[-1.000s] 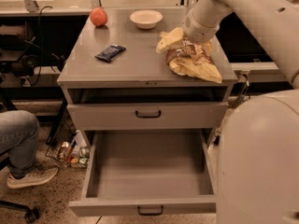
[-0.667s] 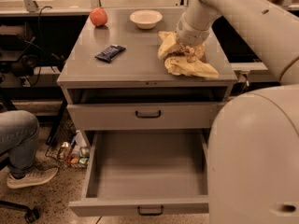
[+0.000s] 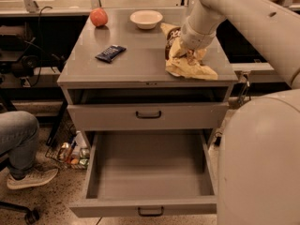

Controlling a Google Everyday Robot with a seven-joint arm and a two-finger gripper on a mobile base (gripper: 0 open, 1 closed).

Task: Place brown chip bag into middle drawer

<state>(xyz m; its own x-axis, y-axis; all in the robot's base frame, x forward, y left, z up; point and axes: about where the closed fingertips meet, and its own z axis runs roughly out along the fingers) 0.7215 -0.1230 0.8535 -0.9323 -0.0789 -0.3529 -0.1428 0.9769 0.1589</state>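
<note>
The camera view looks down on a grey cabinet from the front. On its worktop (image 3: 140, 62), at the right side, lies the brown chip bag (image 3: 193, 71) \- crumpled, pale yellow, with its dark brown panel turned up toward the back. The gripper (image 3: 190, 57) is at the end of the pale arm (image 3: 234, 8), which comes in from the upper right. It sits low on the top of the bag, and the fingers are closing on a bunched fold of the bag. The lower part of the bag rests on the worktop, near the right front corner. Further back stands a white bowl (image 3: 146, 18), just beside the upper end of the bag. A red round fruit (image 3: 98, 17) is at the back left corner. A dark-blue wrapped bar (image 3: 110, 53) lies alone on the left half, well apart from the bag. Under the worktop there is a closed drawer front (image 3: 103, 117) with a black handle (image 3: 148, 114). Below it the middle drawer (image 3: 140, 207) is pulled far out toward the camera, so that the grey floor of its tray shows. Its own small handle (image 3: 151, 212) is on the front wall. The robot's rounded pale body (image 3: 262, 163) fills the lower right corner and hides the right edge of this drawer. At the left edge one sees a leg in jeans (image 3: 18, 139) and a shoe (image 3: 32, 177) \- on the speckled floor.
</note>
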